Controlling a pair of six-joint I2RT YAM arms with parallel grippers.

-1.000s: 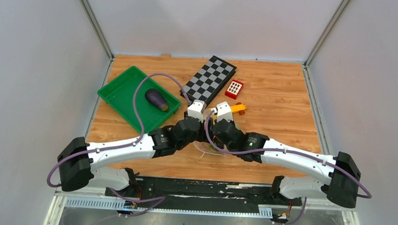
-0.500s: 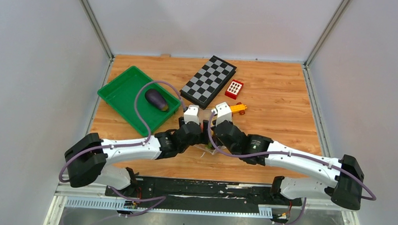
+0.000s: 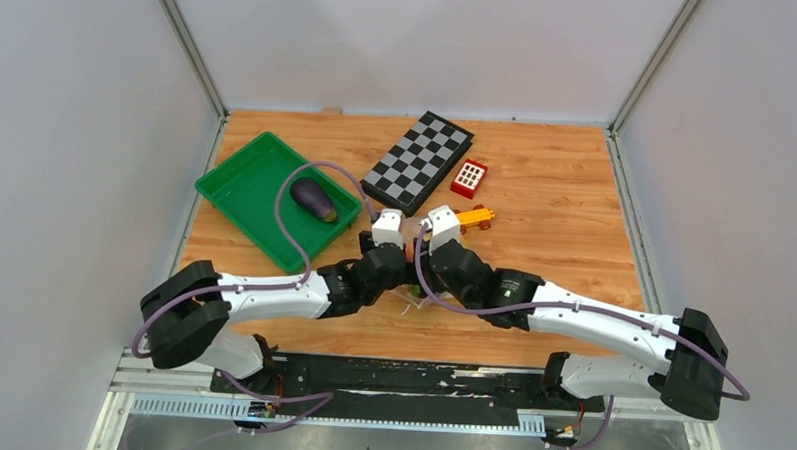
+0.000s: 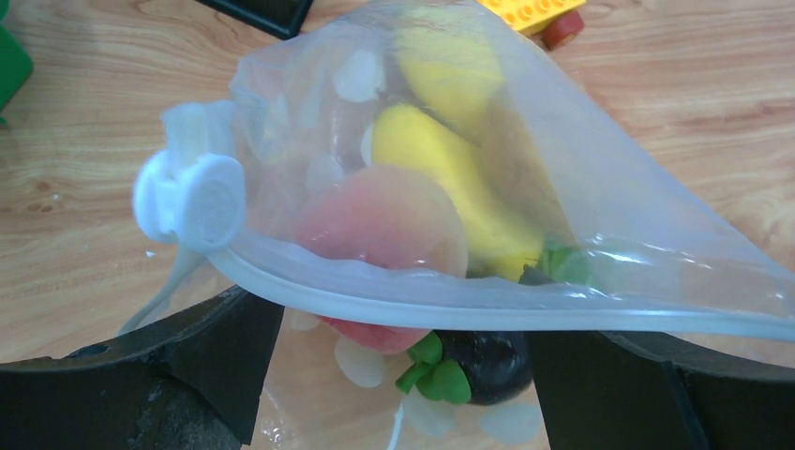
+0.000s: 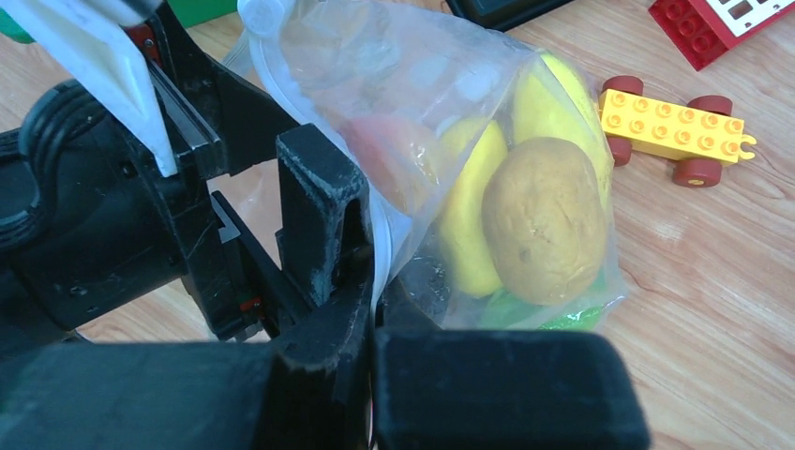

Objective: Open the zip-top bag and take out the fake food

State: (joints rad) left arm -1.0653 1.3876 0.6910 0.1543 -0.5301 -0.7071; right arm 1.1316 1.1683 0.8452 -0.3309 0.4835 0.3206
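The zip-top bag (image 4: 609, 234) hangs between my two grippers, its zip strip (image 4: 375, 305) running across the left wrist view with the white slider (image 4: 192, 199) at its left end. My right gripper (image 5: 375, 300) is shut on the bag's edge. My left gripper (image 4: 403, 375) is open, its fingers (image 4: 216, 356) wide apart at the bag's mouth. Inside lie fake food pieces: a peach (image 4: 384, 220), yellow pieces (image 4: 450, 178), a dark piece with green leaves (image 4: 487, 361) and a brown piece (image 5: 544, 220). A purple eggplant (image 3: 313, 199) lies in the green tray (image 3: 241, 184).
A chessboard (image 3: 419, 158) and a red block with white squares (image 3: 469, 177) lie at the back. The yellow toy car (image 5: 675, 131) stands just beyond the bag. From above, both wrists cover the bag near the table's front middle.
My left gripper's jaws have spread wider and it has moved lower at the bag. The right gripper stays shut on the bag.
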